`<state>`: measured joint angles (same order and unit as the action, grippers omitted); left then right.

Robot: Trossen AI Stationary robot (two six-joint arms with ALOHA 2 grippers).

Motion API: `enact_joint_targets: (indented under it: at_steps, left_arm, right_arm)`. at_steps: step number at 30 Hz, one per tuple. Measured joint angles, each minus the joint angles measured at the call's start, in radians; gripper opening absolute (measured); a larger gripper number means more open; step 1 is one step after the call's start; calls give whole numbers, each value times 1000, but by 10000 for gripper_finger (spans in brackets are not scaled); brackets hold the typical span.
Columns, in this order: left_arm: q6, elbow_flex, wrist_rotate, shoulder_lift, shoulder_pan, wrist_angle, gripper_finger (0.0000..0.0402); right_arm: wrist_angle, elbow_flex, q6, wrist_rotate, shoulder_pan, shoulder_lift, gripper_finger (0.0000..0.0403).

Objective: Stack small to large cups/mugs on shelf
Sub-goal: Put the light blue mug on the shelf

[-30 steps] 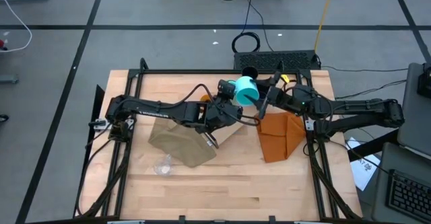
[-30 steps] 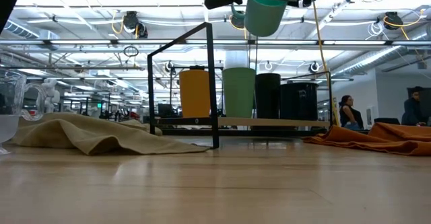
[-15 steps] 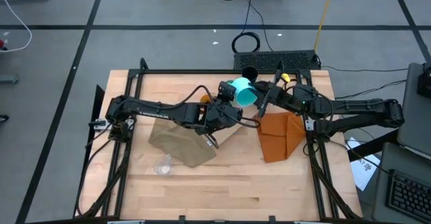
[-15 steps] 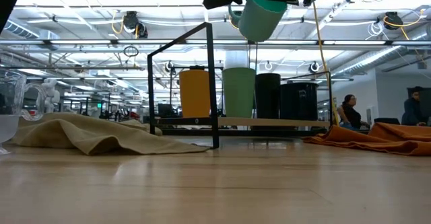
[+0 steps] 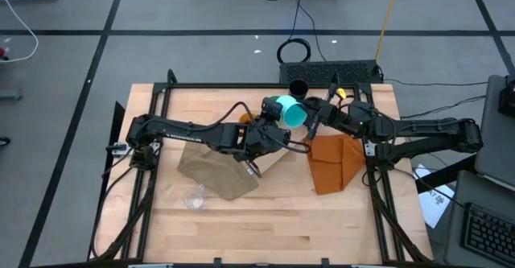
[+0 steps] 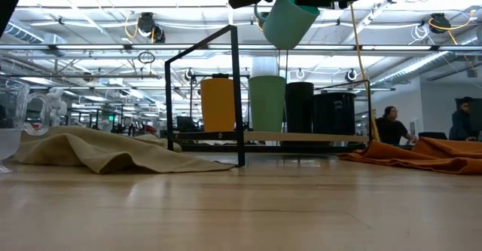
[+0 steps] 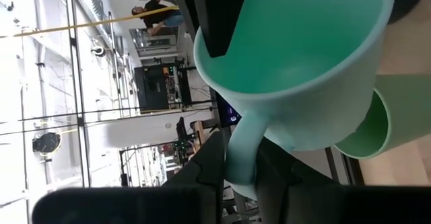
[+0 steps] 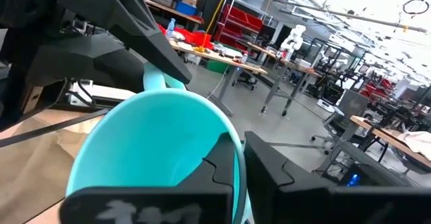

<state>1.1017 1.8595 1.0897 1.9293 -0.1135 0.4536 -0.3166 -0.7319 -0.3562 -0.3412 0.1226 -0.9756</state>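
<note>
A cyan handled mug [image 5: 290,111] hangs tilted high above the shelf [image 6: 301,137], held by both grippers. My left gripper [image 5: 272,113] is shut on its handle, and my right gripper [image 5: 309,117] is shut on its rim. On the shelf board an orange cup [image 6: 218,104], a green cup [image 6: 267,102], a black tumbler [image 6: 299,106] and a dark mug [image 6: 332,112] stand upright in a row. A tiny clear cup [image 5: 194,197] stands on the table near the front left. My left gripper pinches the mug's handle [image 7: 241,158] between its two fingers, coming level from the table's left. The mug is clear of everything below, its mouth tipped up and toward the right. My right gripper grips the mug's rim [image 8: 237,158], one finger inside the mug and one outside, coming from the table's right.
An olive-tan cloth [image 5: 217,171] lies crumpled left of the shelf and an orange folded cloth [image 5: 334,163] right of it. The shelf's black metal frame [image 6: 235,93] rises at its left end. People sit in the room behind [image 6: 390,124].
My right gripper has shut on the mug's rim. The mug, still held by its handle in my left gripper, has tipped from nearly upright to a clear slant and stays high above the shelf.
</note>
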Motion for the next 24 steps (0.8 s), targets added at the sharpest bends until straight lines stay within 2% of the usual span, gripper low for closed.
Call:
enact_joint_targets:
  at_steps: [8,15,24]
  left_arm:
    - [-4,0,1,0,2,-15,51]
    - [-7,1,28,-2,3,-46,116]
    - [1,1,41,-2,2,-47,110]
  right_arm:
    - [-4,0,9,-21,0,0,2]
    - [-7,0,27,-23,-1,4,0]
    - [-6,1,26,-22,-1,15,0]
